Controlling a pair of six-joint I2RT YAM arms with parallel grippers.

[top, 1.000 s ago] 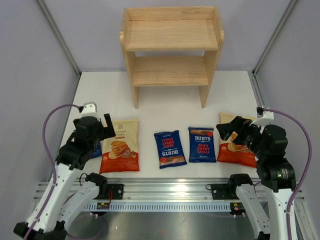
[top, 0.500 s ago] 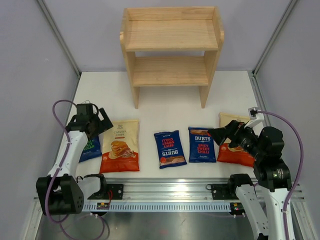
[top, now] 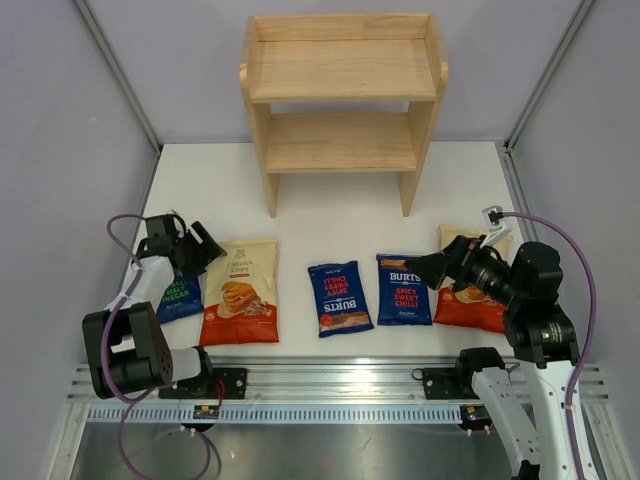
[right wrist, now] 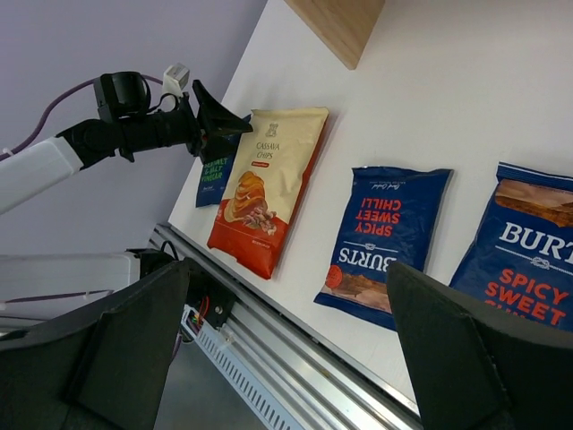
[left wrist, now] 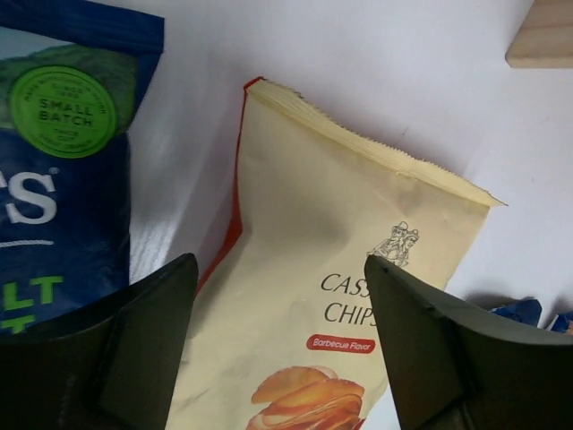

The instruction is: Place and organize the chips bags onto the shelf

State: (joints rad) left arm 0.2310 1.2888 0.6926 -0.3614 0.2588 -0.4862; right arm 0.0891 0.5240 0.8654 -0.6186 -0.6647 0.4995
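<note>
Five chips bags lie in a row on the white table in front of the wooden shelf [top: 340,100], whose tiers hold nothing. From the left: a blue-green Burts bag [top: 178,295], a cream-and-red cassava bag [top: 240,290], two dark blue Burts chilli bags [top: 340,297] [top: 404,288], and a second cassava bag [top: 470,305] partly under my right gripper. My left gripper [top: 205,247] is open, low over the top of the left cassava bag [left wrist: 331,313], next to the blue-green bag [left wrist: 63,179]. My right gripper [top: 425,268] is open and empty above the table.
The shelf's foot shows in the left wrist view [left wrist: 542,36] and in the right wrist view [right wrist: 336,22]. An aluminium rail [top: 330,385] runs along the near edge. Grey walls enclose the table on both sides.
My left arm has folded down and back, bringing its gripper low by the top of the left cassava bag. My right gripper has shifted slightly left.
</note>
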